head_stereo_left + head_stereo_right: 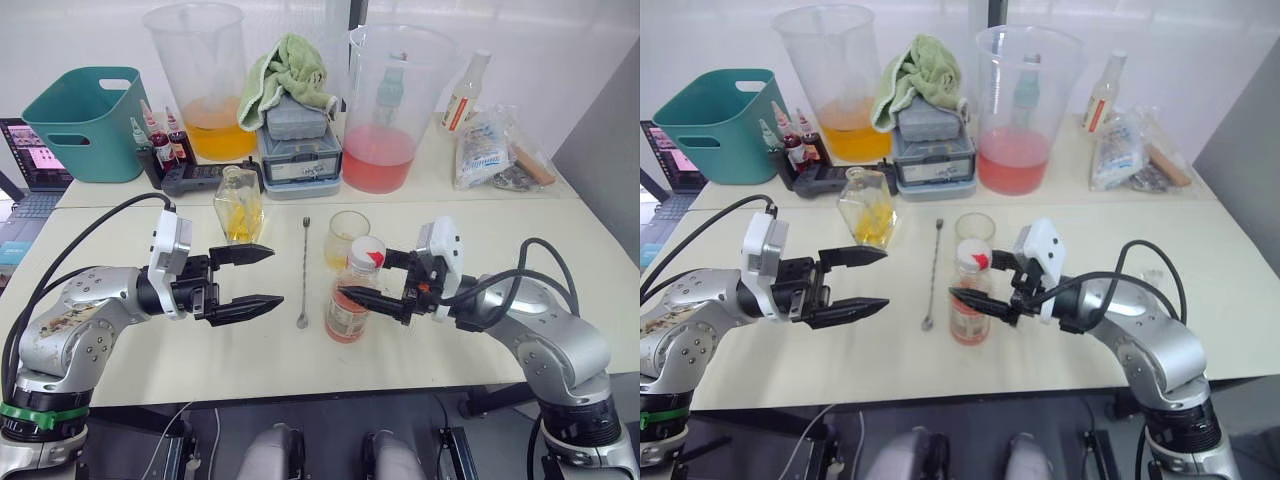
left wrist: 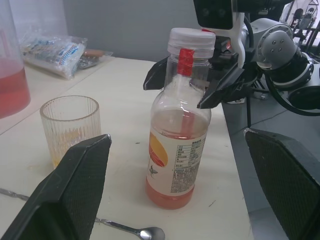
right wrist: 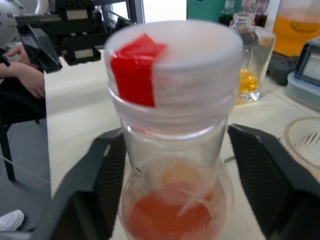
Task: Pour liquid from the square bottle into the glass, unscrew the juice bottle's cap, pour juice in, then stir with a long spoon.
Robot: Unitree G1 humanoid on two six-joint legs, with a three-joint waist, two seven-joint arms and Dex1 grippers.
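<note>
Head view: left pincer [image 1: 262, 278] spread wide over the surface [image 1: 560, 240], holding nothing. Right pincer [image 1: 352, 274] brackets the juice bottle [image 1: 352, 296] neck, contact unclear. Glass [image 1: 347, 236] just behind; spoon [image 1: 304, 272] beside; square bottle [image 1: 239, 205] farther back.

Left wrist: bottle upright, cap [image 2: 192, 40] on.

Right wrist: fingers [image 3: 272, 175] flank the neck with gaps.

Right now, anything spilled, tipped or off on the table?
No spill. The square bottle, juice bottle and glass stand upright, the spoon lies flat. One oddity: red tape on the juice cap.
</note>
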